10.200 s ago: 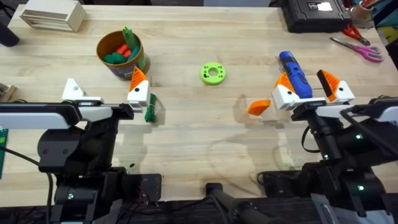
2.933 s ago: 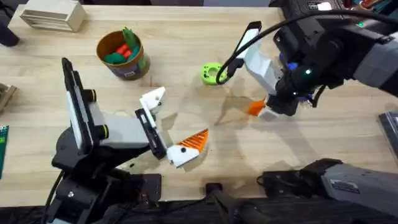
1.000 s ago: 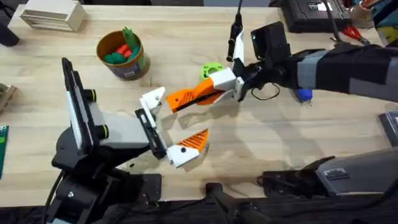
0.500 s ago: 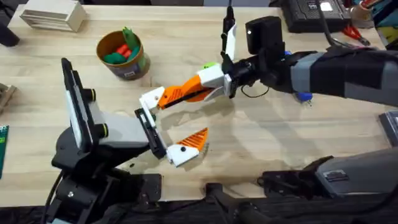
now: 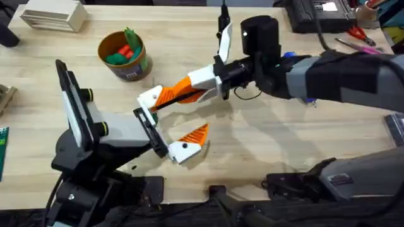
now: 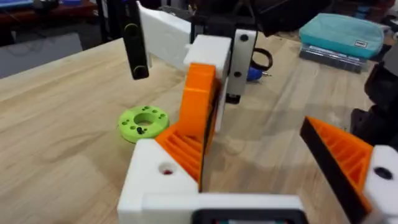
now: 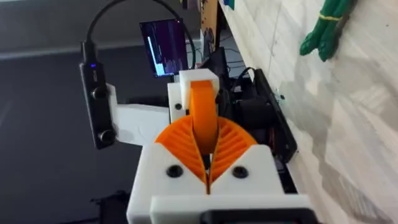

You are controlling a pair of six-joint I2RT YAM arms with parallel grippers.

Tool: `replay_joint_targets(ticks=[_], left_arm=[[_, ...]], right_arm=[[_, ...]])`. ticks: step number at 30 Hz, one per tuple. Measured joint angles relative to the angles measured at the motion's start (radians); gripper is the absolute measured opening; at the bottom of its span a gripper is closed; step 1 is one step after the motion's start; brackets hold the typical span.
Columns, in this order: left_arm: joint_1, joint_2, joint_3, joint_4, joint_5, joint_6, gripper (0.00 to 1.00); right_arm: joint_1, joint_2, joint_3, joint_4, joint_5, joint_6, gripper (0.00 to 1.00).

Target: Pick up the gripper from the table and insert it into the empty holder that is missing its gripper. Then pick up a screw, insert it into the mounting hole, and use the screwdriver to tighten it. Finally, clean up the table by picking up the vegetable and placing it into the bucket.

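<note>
One step closer | right gripper seats orange gripper against holder.

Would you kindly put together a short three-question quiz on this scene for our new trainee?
1. True or false: the right claw is shut on the orange gripper.
2. Multiple choice: the free end of the orange gripper touches
A) the plain white holder on the left arm
B) the bucket's wall
C) the lime-green ring
3. Fill in the missing word: the left claw is ____ (open or shut).

Key: 1 true; 2 A; 3 open.
</note>
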Motion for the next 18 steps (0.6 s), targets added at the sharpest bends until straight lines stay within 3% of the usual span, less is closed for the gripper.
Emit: replay_joint_targets(ticks=[18], left_arm=[[0.004,0.001,0.000,0.000,-0.020,-0.027,0.987]], right_arm=[[0.020,0.068,0.037,0.079,0.012,0.059,0.013]])
